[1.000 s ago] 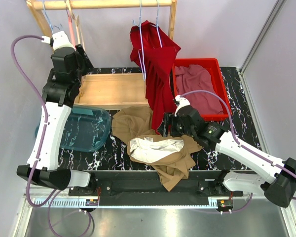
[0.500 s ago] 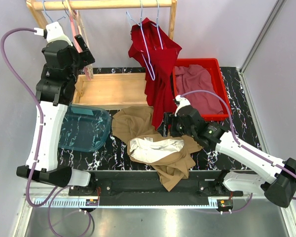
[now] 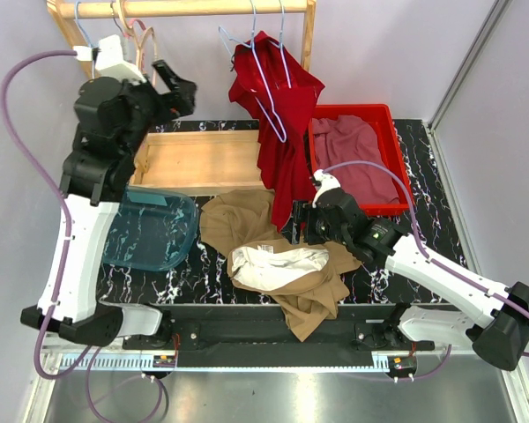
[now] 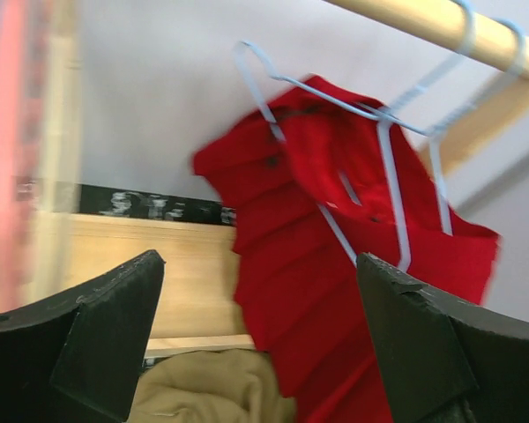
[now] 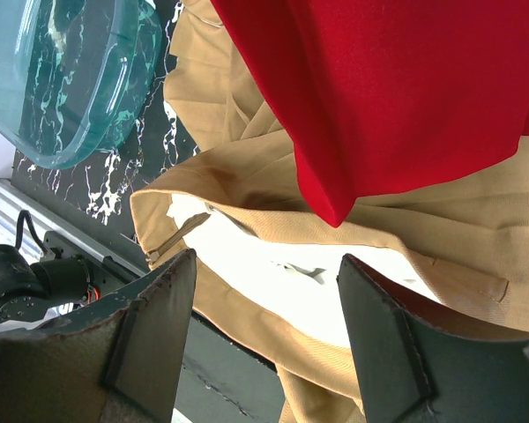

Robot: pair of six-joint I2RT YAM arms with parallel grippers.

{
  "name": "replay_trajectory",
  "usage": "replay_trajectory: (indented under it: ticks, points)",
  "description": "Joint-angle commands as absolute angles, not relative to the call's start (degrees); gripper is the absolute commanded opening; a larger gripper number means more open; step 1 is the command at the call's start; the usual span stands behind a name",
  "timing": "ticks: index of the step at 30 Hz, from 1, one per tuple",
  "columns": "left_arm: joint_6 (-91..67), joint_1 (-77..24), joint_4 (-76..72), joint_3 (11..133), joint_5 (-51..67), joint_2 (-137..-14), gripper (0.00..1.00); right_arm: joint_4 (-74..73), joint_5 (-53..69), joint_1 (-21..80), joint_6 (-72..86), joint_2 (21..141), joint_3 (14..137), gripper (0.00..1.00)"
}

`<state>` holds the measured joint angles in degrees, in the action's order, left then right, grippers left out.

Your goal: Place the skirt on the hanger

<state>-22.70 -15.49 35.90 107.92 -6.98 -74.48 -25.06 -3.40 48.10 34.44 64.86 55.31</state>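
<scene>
Two hands out, left spread wide, right partly open, both gripping nothing. Finds left hand (image 3: 178,86) raised high, near wooden rail (image 3: 185,8) and well apart from everything on tabletop (image 3: 406,150). From left wrist, looks between parted fingers (image 4: 97,344) at red skirt (image 4: 335,291) draped on pale-blue wire hanger (image 4: 392,189), hooked over rail. From above, shows same red skirt hanging down in front of wooden tray (image 3: 203,163) and red bin (image 3: 353,111), lower edge just beside right hand (image 3: 304,225). Puts right hand low over tabletop, fingers (image 5: 150,335) parted, nothing between them. Below it, finds tan skirt (image 3: 238,220) lying crumpled, white lining (image 3: 278,263) turned out on top, one fold spilling over near tabletop edge. From right wrist, catches red hem overlapping tan cloth in view; cannot tell whether touching. Leaves teal tub (image 3: 154,233) just left of tan skirt, and mauve cloth (image 3: 348,141) heaped inside red bin.
</scene>
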Motion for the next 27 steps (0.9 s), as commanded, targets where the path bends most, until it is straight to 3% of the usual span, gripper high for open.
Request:
replay_trajectory:
  ticks: [1,11,23,27]
  points:
    - [-24.1,-19.5,30.0,110.0,-2.8,-78.1,0.93,-23.0,-3.8,47.8,35.1,64.1,56.8,0.73]
    - [-25.6,-27.1,25.5,115.4,-8.3,-87.7,0.93,-23.0,-3.9,47.8,35.1,63.8,56.4,0.74]
    - [-26.5,-28.7,11.6,114.0,-9.0,-96.0,0.91,-23.1,-3.9,47.8,35.9,62.1,54.7,0.74]
    - [-25.9,-28.9,11.3,118.7,-9.1,-100.0,0.88,-23.2,-4.0,47.8,35.9,61.7,54.3,0.74]
